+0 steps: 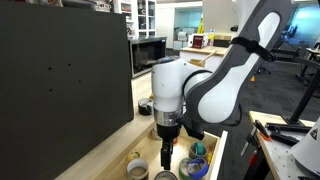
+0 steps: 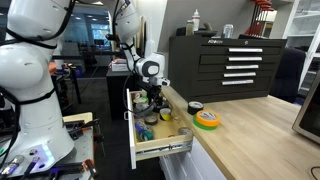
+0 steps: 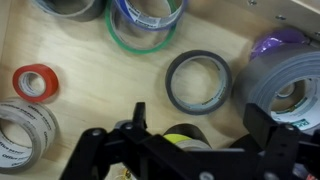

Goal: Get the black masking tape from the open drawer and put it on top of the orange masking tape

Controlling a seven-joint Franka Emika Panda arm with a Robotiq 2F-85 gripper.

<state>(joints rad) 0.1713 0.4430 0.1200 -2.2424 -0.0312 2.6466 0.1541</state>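
First, in an exterior view the white and black arm [image 1: 215,85] bends down. Its end effector [image 1: 167,152] hangs low above the open drawer [image 1: 150,143]. In an exterior view the drawer [image 2: 160,147] sticks out from under the wooden tabletop [image 2: 250,125], and the end effector [image 2: 152,100] is over it. A green and orange tape roll [image 2: 207,119] lies on the tabletop, near a dark roll [image 2: 195,106]. In the wrist view the end effector [image 3: 197,125] has its fingers [image 3: 137,115] spread wide, holding nothing. The black masking tape [image 3: 198,82] lies flat on the drawer floor, just ahead of the fingers. A small red roll [image 3: 36,82] and a big grey roll [image 3: 290,85] lie to its sides.
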